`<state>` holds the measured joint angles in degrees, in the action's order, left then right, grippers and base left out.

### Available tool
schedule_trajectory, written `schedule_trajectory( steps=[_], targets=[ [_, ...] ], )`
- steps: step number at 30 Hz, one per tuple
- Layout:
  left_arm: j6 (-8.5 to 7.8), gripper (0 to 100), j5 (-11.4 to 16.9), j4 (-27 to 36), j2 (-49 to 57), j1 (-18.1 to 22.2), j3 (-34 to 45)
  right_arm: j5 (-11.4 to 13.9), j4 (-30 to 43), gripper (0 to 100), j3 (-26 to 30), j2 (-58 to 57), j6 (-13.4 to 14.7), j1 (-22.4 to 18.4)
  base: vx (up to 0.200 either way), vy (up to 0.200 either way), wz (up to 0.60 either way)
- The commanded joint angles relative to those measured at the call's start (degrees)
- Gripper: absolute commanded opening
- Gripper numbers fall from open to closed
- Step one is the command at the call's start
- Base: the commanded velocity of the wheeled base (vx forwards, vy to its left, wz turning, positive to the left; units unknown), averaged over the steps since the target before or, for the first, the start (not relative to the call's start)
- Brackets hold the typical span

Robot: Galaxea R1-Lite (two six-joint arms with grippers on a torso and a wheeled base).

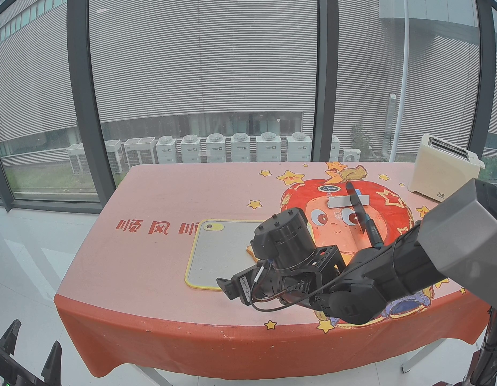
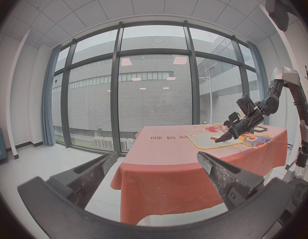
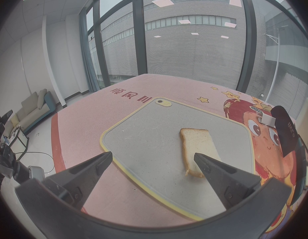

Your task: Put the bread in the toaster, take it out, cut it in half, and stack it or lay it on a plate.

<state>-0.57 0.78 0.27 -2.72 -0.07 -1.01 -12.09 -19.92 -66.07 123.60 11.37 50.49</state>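
Note:
A single slice of bread (image 3: 197, 146) lies flat on the grey, yellow-rimmed cutting board (image 3: 144, 140). My right gripper (image 3: 153, 156) hovers open just above the board's near edge, with one finger tip over the slice's near end and nothing held. In the head view the right gripper (image 1: 230, 289) and wrist cover most of the bread (image 1: 250, 251) on the cutting board (image 1: 216, 247). A black-handled knife (image 1: 364, 216) lies on the tablecloth to the right of the board. The cream toaster (image 1: 443, 167) stands at the far right corner. My left gripper (image 2: 157, 155) is open and empty, low and left of the table.
A pink cloth covers the table (image 1: 168, 199), with bare room on its left half and back. The table's front edge (image 1: 205, 317) runs just below the right gripper. Tall windows stand behind the table.

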Motion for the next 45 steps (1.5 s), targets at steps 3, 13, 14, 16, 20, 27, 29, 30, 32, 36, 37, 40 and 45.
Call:
schedule_trajectory(
  steps=[3, 13, 14, 16, 20, 27, 29, 30, 32, 36, 37, 40, 45],
  targets=[
    [0.05, 100, -0.08, 0.00, -0.09, -0.01, 1.01, -0.04, -0.03, 100, -0.11, 0.24, -0.04, -0.66, 0.000, 0.000, 0.00],
    [0.05, 100, 0.01, 0.00, -0.09, -0.01, 1.01, -0.04, -0.03, 100, -0.28, 1.73, 0.05, -0.84, 0.000, 0.000, 0.00],
    [-0.04, 100, 0.01, 0.00, -0.09, -0.01, 1.01, -0.04, -0.03, 100, -0.28, 2.00, 0.05, -0.75, 0.000, 0.000, 0.00],
    [0.05, 100, 0.01, 0.00, -0.09, -0.01, 1.01, -0.04, 0.06, 100, -0.28, 2.17, 0.05, -0.57, 0.000, 0.000, 0.00],
    [0.05, 100, 0.01, 0.00, -0.09, -0.01, 1.01, -0.04, 0.06, 100, -0.11, 2.26, 0.05, -0.31, 0.000, 0.000, 0.00],
    [0.05, 100, -0.08, 0.00, -0.09, -0.01, 1.01, -0.04, 0.06, 100, 0.07, 2.26, 0.14, -0.31, 0.000, 0.000, 0.00],
    [0.05, 100, -0.08, 0.00, -0.09, -0.01, 1.01, -0.04, 0.06, 100, 0.16, 2.26, 0.14, -0.40, 0.000, 0.000, 0.00],
    [-0.04, 100, -0.08, 0.00, -0.09, -0.01, 1.01, -0.04, 0.06, 100, 0.16, 2.26, 0.14, -0.40, 0.000, 0.000, 0.00],
    [0.05, 100, 0.01, 0.00, -0.09, -0.01, 1.01, -0.12, 0.06, 100, 0.24, 2.26, 0.14, -0.31, 0.000, 0.000, 0.00],
    [-0.04, 100, -0.08, 0.00, -0.09, -0.01, 1.01, -0.12, -0.03, 100, 0.24, 2.26, 0.14, -0.31, 0.000, 0.000, 0.00],
    [0.05, 100, -0.08, 0.00, -0.09, -0.01, 1.01, -0.21, -0.03, 100, 0.24, 2.26, 0.23, -0.31, 0.000, 0.000, 0.00],
    [0.05, 100, 0.01, 0.00, -0.09, -0.01, 1.01, -0.39, -0.03, 100, 0.33, 2.26, 0.23, -0.31, 0.000, 0.000, 0.00],
    [-0.04, 100, 0.01, 0.00, -0.09, -0.01, 1.01, -0.65, 0.06, 0, 0.33, 2.26, 0.23, -0.22, 0.000, 0.000, 0.00]
  ],
)
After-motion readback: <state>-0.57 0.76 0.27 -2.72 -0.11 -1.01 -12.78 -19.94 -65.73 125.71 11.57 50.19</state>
